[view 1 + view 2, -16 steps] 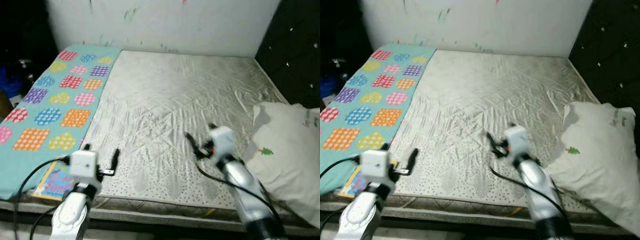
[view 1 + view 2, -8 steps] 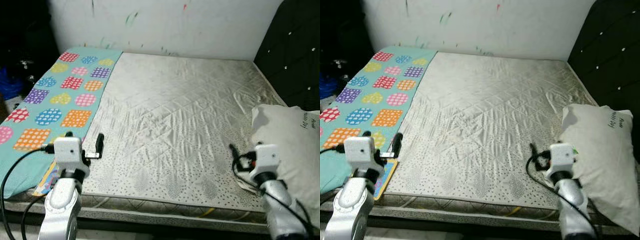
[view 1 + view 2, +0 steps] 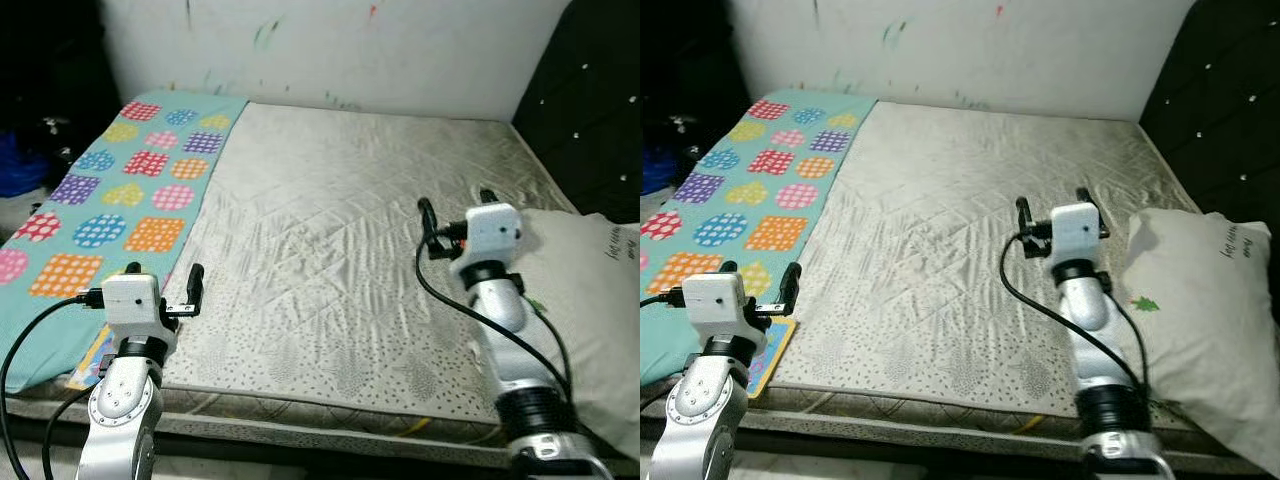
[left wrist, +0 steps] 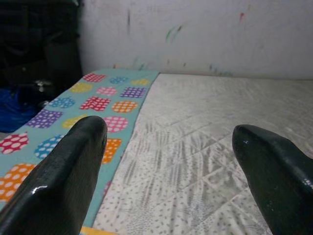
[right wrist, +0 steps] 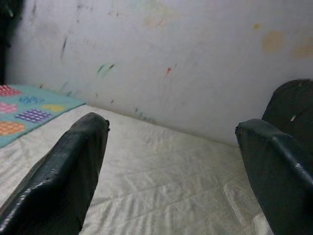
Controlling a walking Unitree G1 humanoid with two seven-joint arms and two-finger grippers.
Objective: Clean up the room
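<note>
Standing at the foot of a bare mattress (image 3: 340, 230). Right gripper (image 3: 455, 215) now raised above the mattress middle, just beside the pillow (image 3: 585, 300); half a second back, low at the pillow's near corner. Fingers spread wide, nothing between them. Left gripper (image 3: 165, 285) also spread and empty, hovering over the near left corner where the blanket (image 3: 110, 190) edge meets the mattress, hardly shifted. A colourful book (image 3: 95, 355) lying on top of the blanket's near corner, below that gripper. Pillow unmoved at the right edge, against the dark headboard (image 3: 585, 110). Probably lifting clear without a grasp; tidying barely begun, with pillow, book and blanket all left to deal with.
</note>
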